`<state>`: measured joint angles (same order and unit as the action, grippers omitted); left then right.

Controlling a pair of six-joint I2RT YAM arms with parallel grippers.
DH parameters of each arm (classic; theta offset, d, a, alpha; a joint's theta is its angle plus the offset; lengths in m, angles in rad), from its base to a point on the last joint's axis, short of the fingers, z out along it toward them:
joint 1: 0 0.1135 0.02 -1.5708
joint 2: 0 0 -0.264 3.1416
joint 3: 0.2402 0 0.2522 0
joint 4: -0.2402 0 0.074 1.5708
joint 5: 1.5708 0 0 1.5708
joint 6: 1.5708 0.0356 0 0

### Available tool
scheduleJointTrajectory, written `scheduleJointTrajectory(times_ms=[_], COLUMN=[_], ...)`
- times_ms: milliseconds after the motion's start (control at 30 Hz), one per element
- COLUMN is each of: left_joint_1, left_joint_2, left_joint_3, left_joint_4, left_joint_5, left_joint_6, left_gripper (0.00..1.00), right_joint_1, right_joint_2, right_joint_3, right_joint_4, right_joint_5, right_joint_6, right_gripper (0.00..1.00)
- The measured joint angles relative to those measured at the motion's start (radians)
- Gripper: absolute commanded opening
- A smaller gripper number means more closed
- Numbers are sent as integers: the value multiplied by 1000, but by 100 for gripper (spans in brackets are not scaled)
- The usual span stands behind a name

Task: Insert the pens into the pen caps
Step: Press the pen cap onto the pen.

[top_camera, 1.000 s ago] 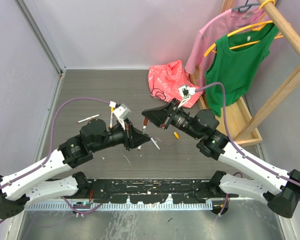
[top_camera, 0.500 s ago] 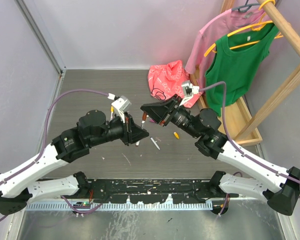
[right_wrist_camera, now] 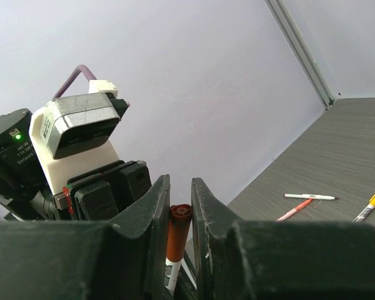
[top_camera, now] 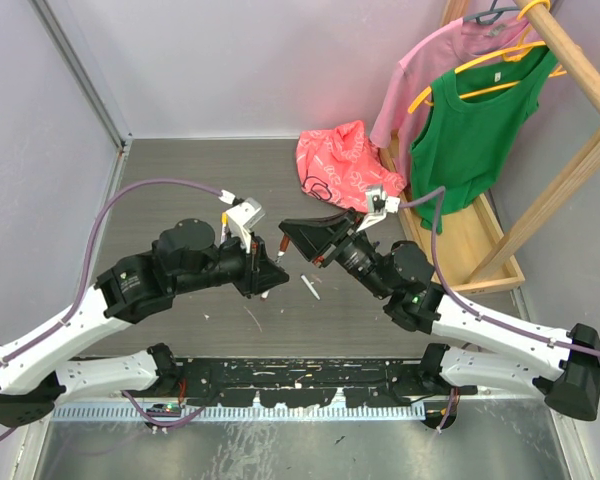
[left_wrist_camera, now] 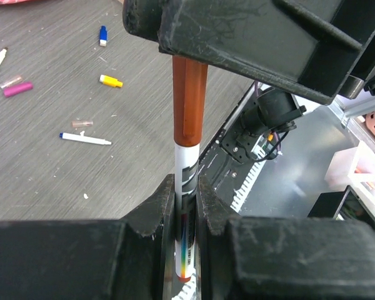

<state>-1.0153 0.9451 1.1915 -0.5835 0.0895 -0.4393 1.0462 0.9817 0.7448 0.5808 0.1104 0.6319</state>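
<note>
I log the left gripper [left_wrist_camera: 186, 194] clamped on a white pen [left_wrist_camera: 185, 159], and the right gripper [right_wrist_camera: 179, 194] clamped on the brown-red cap [left_wrist_camera: 189, 100] on that pen's end, above the table. On the grey wood-grain table [top_camera: 180, 190]: yellow cap [left_wrist_camera: 111, 80], blue cap [left_wrist_camera: 103, 35], loose pen [left_wrist_camera: 85, 139], red bag [top_camera: 340, 165]. Beyond: green shirt [top_camera: 470, 140] on wooden rack [top_camera: 570, 165], lilac wall [top_camera: 230, 60].

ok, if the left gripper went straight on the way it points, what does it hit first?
Most likely the right gripper, which sits just beyond the left gripper in the left wrist view. The white pen that the left one clamps meets the dark red cap held by the right. The remaining gap is unclear.
</note>
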Motion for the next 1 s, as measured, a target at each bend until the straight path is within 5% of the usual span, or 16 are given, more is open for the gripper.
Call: scheduleJointTrajectory(times_ms=[400,1000], left_joint_1=[0,2], left_joint_2=[2,54], left_joint_3=[37,102], left_joint_4=[-15,8], left_joint_5=[-2,42], left_joint_6=[13,-21], left_gripper=[0,0], right_joint_1=[17,40], right_joint_2=[8,-7], right_joint_3=[48,228], right_joint_4=[-28,-288], right_joint_5=[31,80], right_joint_6=[-5,-137], right_gripper=[0,0])
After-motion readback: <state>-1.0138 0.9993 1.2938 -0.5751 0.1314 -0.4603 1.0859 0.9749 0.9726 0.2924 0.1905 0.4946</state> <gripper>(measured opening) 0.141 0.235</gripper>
